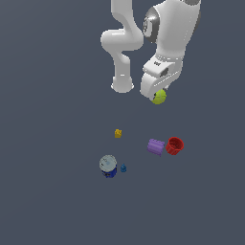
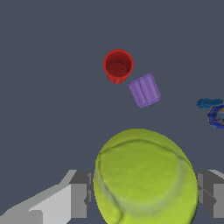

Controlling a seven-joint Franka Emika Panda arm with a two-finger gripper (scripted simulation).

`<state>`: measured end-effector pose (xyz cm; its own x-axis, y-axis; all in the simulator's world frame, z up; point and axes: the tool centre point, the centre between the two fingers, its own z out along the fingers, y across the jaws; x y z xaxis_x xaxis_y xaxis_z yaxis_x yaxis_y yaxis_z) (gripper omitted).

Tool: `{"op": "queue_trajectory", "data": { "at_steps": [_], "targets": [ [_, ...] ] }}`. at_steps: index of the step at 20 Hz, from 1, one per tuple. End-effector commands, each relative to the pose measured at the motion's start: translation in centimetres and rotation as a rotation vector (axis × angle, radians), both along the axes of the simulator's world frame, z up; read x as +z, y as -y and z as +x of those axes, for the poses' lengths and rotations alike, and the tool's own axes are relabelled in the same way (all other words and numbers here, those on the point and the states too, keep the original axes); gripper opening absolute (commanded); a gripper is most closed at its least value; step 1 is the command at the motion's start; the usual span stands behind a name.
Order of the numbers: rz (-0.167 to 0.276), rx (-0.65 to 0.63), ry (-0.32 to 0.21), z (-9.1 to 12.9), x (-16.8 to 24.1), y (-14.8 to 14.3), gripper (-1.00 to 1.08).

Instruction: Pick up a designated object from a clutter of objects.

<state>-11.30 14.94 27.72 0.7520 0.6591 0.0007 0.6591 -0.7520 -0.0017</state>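
The designated object, a yellow-green ball [image 1: 159, 97] with a darker curved seam, sits between the fingers of my gripper [image 1: 157, 94] under the white hand in the exterior view. In the wrist view the ball [image 2: 144, 175] fills the space between the two grey fingers [image 2: 80, 194], which press on its sides, so the gripper [image 2: 145, 194] is shut on it. The rest of the clutter lies apart from it: a red cup [image 1: 174, 145], a purple cylinder [image 1: 155, 146], a tiny yellow block [image 1: 118, 133], a blue can with a grey top [image 1: 108, 165] and a tiny blue piece [image 1: 123, 168].
The red cup [image 2: 118, 65] and purple cylinder [image 2: 144, 90] lie side by side in the wrist view, with the blue can [image 2: 217, 116] and blue piece [image 2: 209, 103] cut off at that picture's edge. All rest on a flat dark grey floor [image 1: 48, 143].
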Motion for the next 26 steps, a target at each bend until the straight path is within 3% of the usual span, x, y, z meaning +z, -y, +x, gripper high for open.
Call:
{"op": "queue_trajectory", "data": {
  "at_steps": [1, 14, 26],
  "targets": [
    [0.0, 0.0, 0.001, 0.0, 2.4, -0.6, -1.0],
    [-0.002, -0.001, 0.001, 0.3, 13.4, -3.3, -1.0],
    [-0.002, -0.002, 0.001, 0.7, 17.3, -4.4, -1.0]
  ]
}}
